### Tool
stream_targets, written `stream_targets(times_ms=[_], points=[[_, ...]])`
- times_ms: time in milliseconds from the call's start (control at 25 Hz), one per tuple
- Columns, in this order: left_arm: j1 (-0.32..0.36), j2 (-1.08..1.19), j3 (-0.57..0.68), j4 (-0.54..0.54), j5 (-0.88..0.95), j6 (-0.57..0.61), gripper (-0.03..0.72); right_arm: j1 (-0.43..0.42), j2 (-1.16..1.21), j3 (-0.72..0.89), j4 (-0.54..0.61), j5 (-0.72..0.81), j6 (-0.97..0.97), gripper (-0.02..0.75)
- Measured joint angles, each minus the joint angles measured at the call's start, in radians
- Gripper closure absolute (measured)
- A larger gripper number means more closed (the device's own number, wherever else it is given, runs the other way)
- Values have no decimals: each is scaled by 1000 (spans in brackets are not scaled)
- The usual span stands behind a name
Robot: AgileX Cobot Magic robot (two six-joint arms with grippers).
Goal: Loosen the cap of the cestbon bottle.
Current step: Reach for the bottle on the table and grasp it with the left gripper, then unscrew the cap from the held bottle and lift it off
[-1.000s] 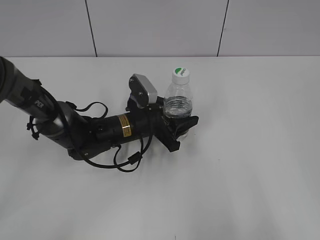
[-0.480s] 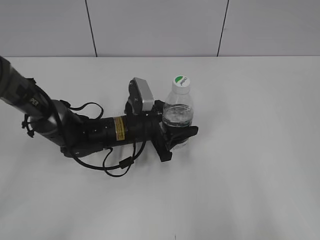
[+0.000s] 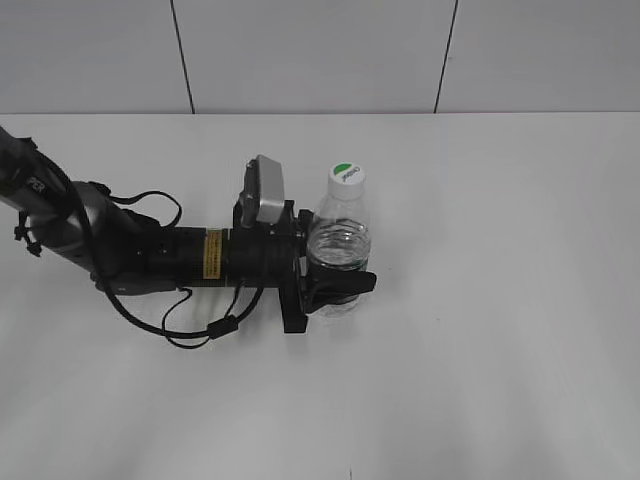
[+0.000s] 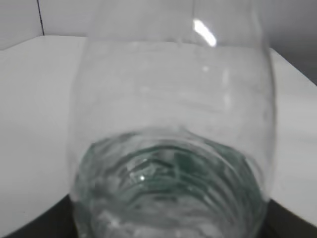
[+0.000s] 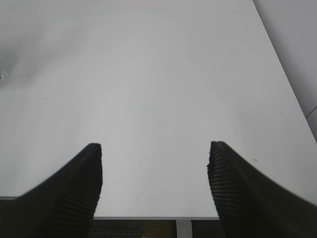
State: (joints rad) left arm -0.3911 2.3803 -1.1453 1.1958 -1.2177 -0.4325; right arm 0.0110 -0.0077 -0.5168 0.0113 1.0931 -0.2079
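Note:
The cestbon bottle (image 3: 339, 235) is a small clear bottle tilted slightly right, held just off or on the white table. Its white cap (image 3: 346, 174) with a green patch sits on top. My left gripper (image 3: 338, 285) is shut on the bottle's lower body, its black jaws wrapping both sides. In the left wrist view the bottle (image 4: 171, 148) fills the frame, blurred, with green showing low inside it. My right gripper (image 5: 154, 171) is open and empty over bare table; it does not show in the exterior view.
The left arm (image 3: 150, 255) with its cables lies low across the table's left half. The table's near edge (image 5: 148, 217) shows under the right gripper. A tiled wall (image 3: 320, 55) stands behind the table.
My left gripper has carried the bottle to the left and a little toward the front. The arm has swung flatter. The bottle tilts slightly more to the right.

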Motion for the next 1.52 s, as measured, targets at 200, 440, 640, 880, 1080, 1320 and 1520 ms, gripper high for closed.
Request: stream_targets(times_ms=[200,440,640,880,1080,1320,1520], points=[[9,-10,27,5,-4,-13,280,0,0,0,0,0,0,226],[17,-30,121,-64,-33,54,280,0,0,0,0,0,0,226],[17,-30,136,-93,-42,64,280,0,0,0,0,0,0,226],[17,-30,138,-122,-43,63,280,0,0,0,0,0,0,226],[17,-30,138,-125,-42,63,280,0,0,0,0,0,0,226],[17,-30,138,-128,-42,63,280,0,0,0,-4,0,0,226],[17,-30,138,-129,-41,63,280,0,0,0,-11,0,0,226]])
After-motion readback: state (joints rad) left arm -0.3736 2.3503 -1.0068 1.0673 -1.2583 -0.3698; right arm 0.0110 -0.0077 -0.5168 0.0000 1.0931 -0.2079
